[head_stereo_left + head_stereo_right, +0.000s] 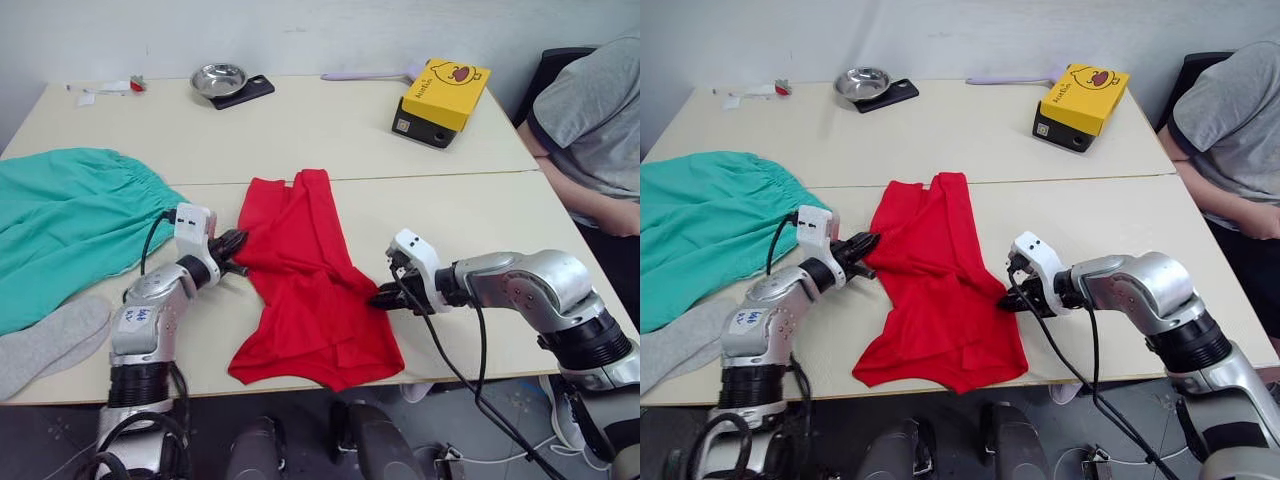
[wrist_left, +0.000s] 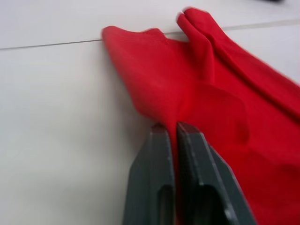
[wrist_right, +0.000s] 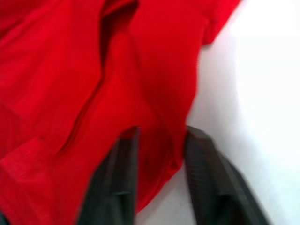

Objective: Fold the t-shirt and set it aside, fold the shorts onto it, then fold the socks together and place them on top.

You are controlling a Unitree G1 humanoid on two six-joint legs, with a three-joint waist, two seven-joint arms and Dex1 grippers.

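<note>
A: Left gripper [image 1: 232, 255] first, what is it doing?

B: Its 2 black fingers [image 2: 154, 178] are pressed together on a pinch of the t-shirt [image 1: 305, 285], at the shirt's left edge. In the left wrist view a thin fold of red cloth runs down between them.

A: And the right gripper [image 1: 388, 296]?

B: It sits at the shirt's right edge. The right wrist view has its fingers [image 3: 115, 183] spread apart, straddling the hem, with red cloth lying between them; 1 finger lies over the cloth and the other rests on bare table just beside it.

A: Where does the t-shirt lie?

B: Rumpled and partly folded, near the front middle of the table [image 1: 300, 130], its lower corner at the front edge. It reaches back to the seam where 2 pale tabletops meet.

A: The other garments?

B: The shorts [image 1: 60, 225] spread over the left side, apart from the shirt. The socks [image 1: 45, 345] lie at the front left corner, touching the shorts' lower edge.

A: Further out?

B: On the far tabletop, a small metal bowl [image 1: 218, 78] rests on a dark phone [image 1: 245, 92], and a yellow box [image 1: 445, 92] sits on a black base. A lilac handled tool [image 1: 365, 74] lies by the pale wall [image 1: 300, 30]. A person in a grey shirt [image 1: 590, 110] sits at the right.
</note>
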